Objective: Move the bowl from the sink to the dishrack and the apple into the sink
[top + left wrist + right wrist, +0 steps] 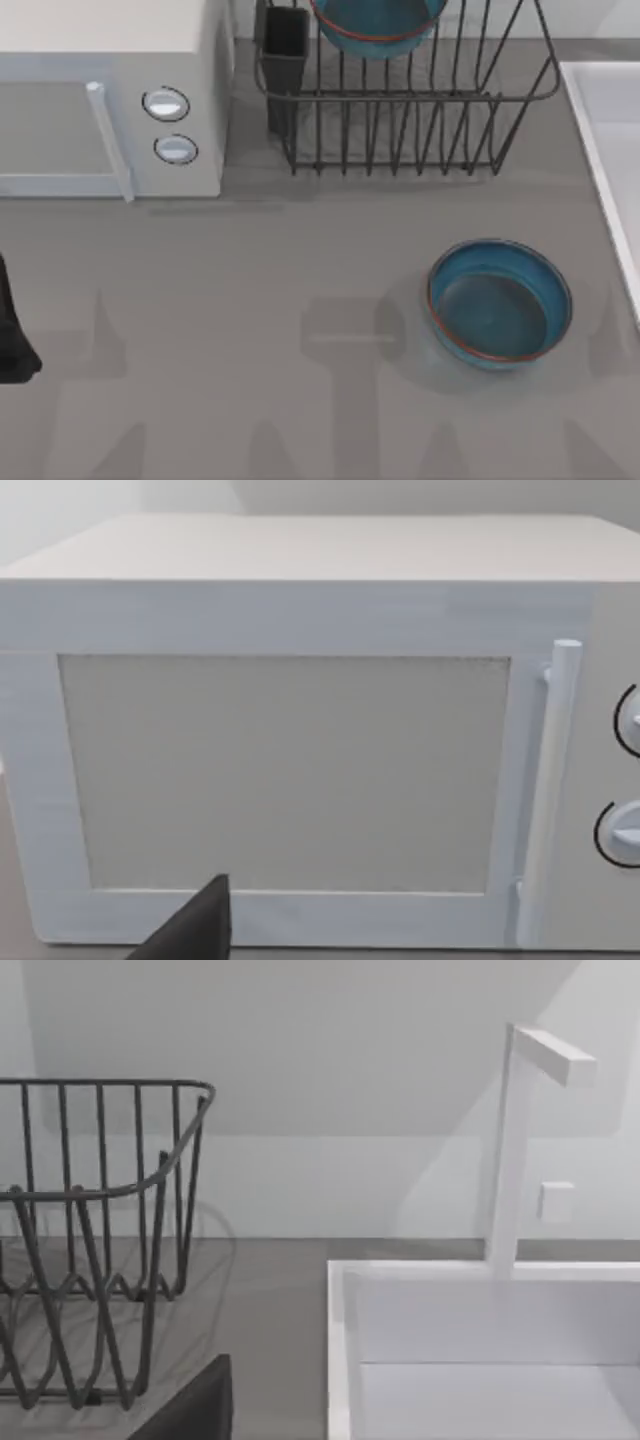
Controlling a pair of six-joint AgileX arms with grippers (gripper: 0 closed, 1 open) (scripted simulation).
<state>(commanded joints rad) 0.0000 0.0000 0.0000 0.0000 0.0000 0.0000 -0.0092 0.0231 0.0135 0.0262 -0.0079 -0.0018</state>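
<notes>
A white microwave [110, 100] with two round knobs [166, 104] fills the table's [250, 330] top-left corner, its door and upright handle facing the left wrist camera. Just to its right stands the dishrack [410, 110] — black wire, thin upright bars — with a dark rectangular utensil cup [286, 50] at its left corner, next to the microwave. One teal-blue bowl [378, 25] already sits in the rack, cut off by the top edge of the top view. The sink [605, 150] runs along the right edge of the table; the right wrist view shows its pale basin, raised rim and a white faucet [515, 1140] behind it.

A second bowl [500, 303] rests upright on the bare table, mouth up, in front of the rack and just left of the sink's rim (not inside the basin). It is round, so it has no long axis; its glaze is teal-blue with a thin reddish-brown rim.

The left arm [12, 330] shows as a dark shape at the table's left edge — whether either arm's end effector is released or clenched cannot be told.
</notes>
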